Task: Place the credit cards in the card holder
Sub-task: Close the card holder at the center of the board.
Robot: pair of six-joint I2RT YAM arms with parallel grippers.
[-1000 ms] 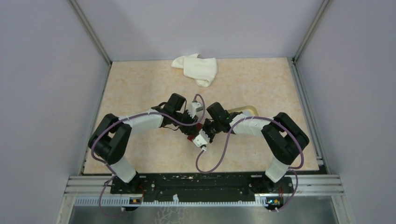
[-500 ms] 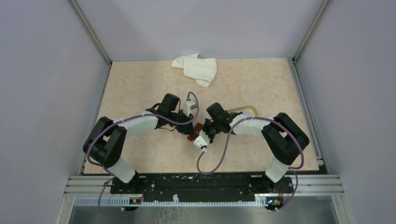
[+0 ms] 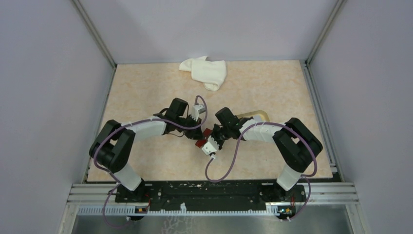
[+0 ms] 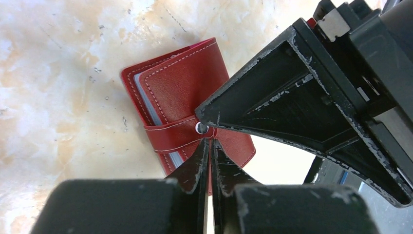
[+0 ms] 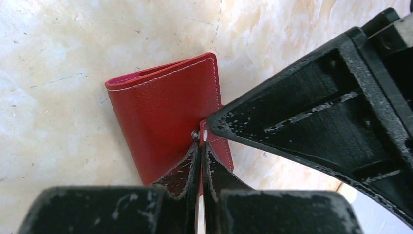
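Right gripper (image 5: 200,148) nips the snap tab (image 4: 170,136) of the card holder (image 5: 160,109), left gripper (image 4: 210,148) pinched shut alongside; one slip could leave it fastened.

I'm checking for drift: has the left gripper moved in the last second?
Yes. In the top view the left gripper has turned slightly, its fingertips staying in place, while pinching the card holder.

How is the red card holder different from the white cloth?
The card holder is dark red; the cloth is white. The card holder is folded flat; the cloth is crumpled. The card holder sits mid-table, the cloth at the far edge. Both lie on the table.
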